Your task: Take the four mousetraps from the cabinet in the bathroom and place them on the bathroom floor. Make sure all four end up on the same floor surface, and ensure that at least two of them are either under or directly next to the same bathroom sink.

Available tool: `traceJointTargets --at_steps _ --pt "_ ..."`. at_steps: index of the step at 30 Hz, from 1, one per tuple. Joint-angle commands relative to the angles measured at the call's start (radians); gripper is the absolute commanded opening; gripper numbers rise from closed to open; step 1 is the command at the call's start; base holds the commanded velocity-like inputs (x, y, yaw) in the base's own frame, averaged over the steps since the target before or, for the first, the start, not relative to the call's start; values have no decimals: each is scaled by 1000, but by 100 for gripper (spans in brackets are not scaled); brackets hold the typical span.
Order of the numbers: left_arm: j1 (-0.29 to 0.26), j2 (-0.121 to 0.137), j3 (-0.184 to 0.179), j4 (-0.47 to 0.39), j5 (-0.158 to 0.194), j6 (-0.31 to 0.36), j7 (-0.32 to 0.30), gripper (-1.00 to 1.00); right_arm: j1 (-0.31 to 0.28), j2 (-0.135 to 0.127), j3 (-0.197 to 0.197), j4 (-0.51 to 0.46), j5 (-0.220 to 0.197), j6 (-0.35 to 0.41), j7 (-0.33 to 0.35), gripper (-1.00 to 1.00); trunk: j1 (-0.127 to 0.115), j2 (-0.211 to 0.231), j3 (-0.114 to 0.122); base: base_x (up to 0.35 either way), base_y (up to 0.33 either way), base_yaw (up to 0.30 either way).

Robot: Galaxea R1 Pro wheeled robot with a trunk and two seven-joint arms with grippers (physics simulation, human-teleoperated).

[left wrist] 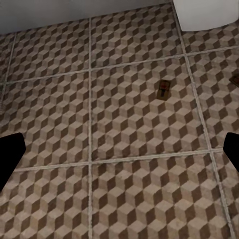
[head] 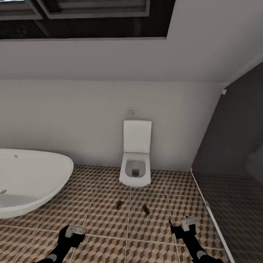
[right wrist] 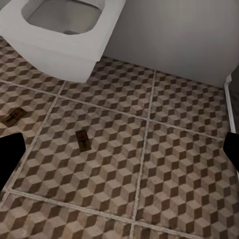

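Left gripper (head: 73,233) fingers spread apart, empty, black tips at wrist view's edges. Right gripper (head: 184,226) likewise spread, empty. Both arms low, reaching forward over cube-patterned brown, beige and white tiled bathroom floor (head: 102,219). Two small flat brown wooden mousetraps lay on tiles ahead between grippers: one (head: 118,205) (left wrist: 164,90) (right wrist: 13,117), other (head: 146,209) (right wrist: 82,140), both before white wall-hung toilet (head: 136,168). White oval bathtub (head: 33,175) at left, cut off. No readable writing; trap details blurred.
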State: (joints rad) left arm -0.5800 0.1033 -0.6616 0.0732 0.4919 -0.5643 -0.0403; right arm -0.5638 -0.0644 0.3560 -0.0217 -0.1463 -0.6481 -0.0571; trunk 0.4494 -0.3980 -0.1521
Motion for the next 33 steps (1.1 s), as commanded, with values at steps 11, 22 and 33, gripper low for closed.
traceJointTargets --at_steps 11,22,33 --pt "-1 -1 -8 4 10 -5 -4 100 -1 0 9 0 -8 -2 -3 100 1 -2 16 0 0 67" --pt "-1 -16 -7 3 10 -3 -4 100 -1 -6 9 0 -7 -2 4 100 1 -2 25 0 0 37" --pt "-1 -19 -6 2 22 -3 11 100 53 -53 9 2 -5 -66 59 100 1 -2 25 0 0 3"
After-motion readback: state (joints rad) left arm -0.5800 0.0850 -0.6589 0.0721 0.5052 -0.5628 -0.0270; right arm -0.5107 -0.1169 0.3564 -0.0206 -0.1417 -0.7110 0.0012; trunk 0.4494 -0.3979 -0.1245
